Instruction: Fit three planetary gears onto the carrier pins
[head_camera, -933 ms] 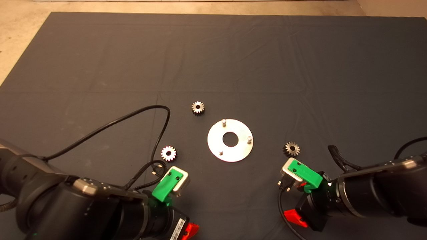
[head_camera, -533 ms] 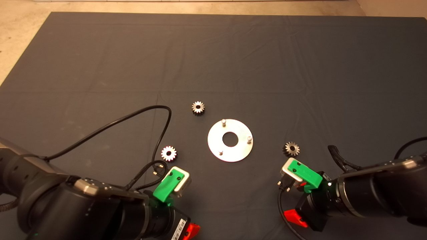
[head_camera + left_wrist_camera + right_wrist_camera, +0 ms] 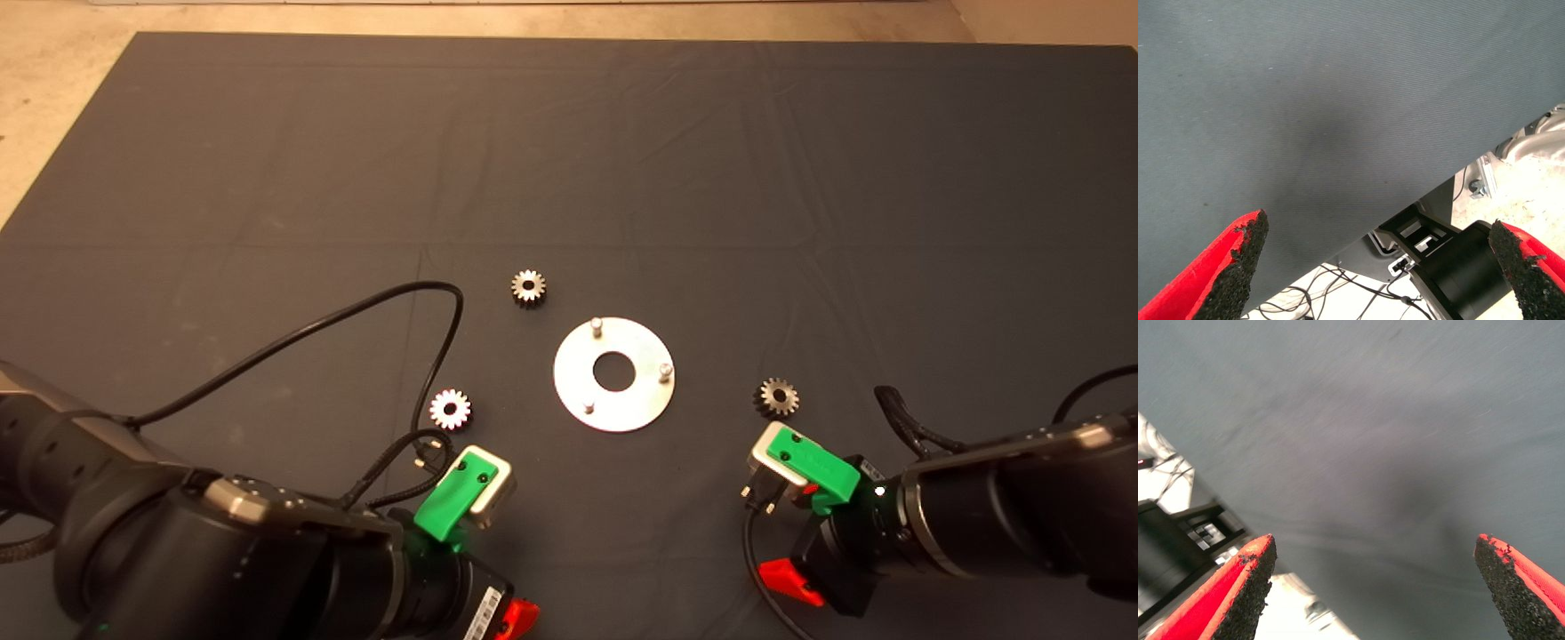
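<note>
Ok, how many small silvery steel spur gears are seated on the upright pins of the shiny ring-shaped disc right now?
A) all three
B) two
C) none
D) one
C: all three small silvery steel spur gears lie on the dark mat around the shiny ring-shaped disc, whose pins stand bare.

Three planetary gears [image 3: 528, 288] lie flat around the disc's bare carrier pins [image 3: 597, 325].

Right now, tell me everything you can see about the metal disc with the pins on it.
The disc is a flat, shiny, silvery ring that looks like metal, with a large round centre hole. It lies flat on the dark mat, near the middle. Three short carrier pins stand upright on it, evenly spaced, all bare. The three planetary gears lie apart from it on the mat. Nothing but the mat touches it.
</note>
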